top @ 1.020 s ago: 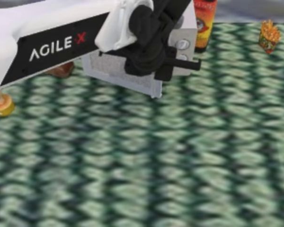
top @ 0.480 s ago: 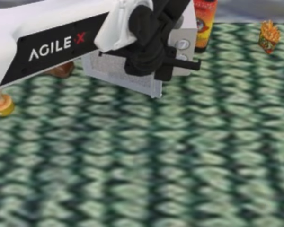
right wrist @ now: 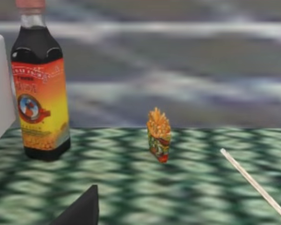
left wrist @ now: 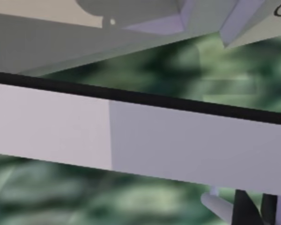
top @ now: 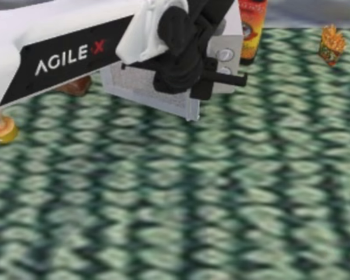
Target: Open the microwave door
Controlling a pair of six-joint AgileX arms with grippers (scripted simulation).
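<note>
Top view: the left arm (top: 76, 52) reaches across the upper left of the frame — its left gripper (top: 213, 79) sits over the microwave (top: 233, 35) at upper centre, where the microwave door (top: 151, 93) stands swung ajar; I cannot tell whether the fingers are apart. Left wrist view: a pale panel edge fills the frame. Right wrist view: a sauce bottle (right wrist: 40, 89) at left, a fries carton (right wrist: 158, 134) at centre — of the right gripper itself only a dark finger tip is seen, at the bottom edge.
</note>
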